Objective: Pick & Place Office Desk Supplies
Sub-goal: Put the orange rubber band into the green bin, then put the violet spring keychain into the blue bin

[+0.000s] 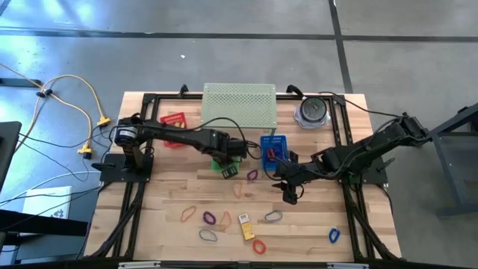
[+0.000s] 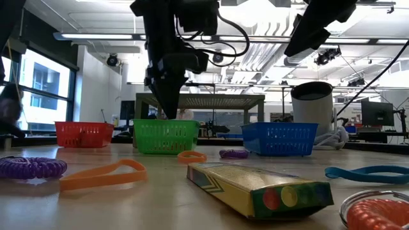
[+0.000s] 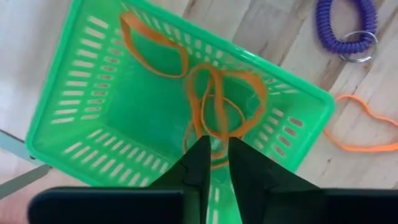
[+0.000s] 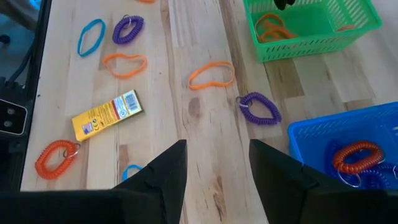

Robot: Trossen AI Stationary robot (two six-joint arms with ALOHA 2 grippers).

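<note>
From above, the left gripper [image 1: 229, 169] hangs over the green mesh basket [image 1: 223, 166] at mid-table, while the right gripper [image 1: 288, 191] hovers over bare wood beside the blue basket [image 1: 273, 147]. Loops and a yellow packet [image 1: 244, 225] lie scattered on the near half of the table

From table level, the left arm's fingers point down into the green basket; an orange band [image 2: 102, 174] and the packet lie in the foreground

The left wrist view shows its fingers [image 3: 200, 163] slightly parted, holding nothing, above orange rubber bands [image 3: 217, 106] lying in the basket

The right wrist view shows its fingers [image 4: 166, 169] partly open and empty above the wood, near a purple coil loop [image 4: 260, 108]
</note>
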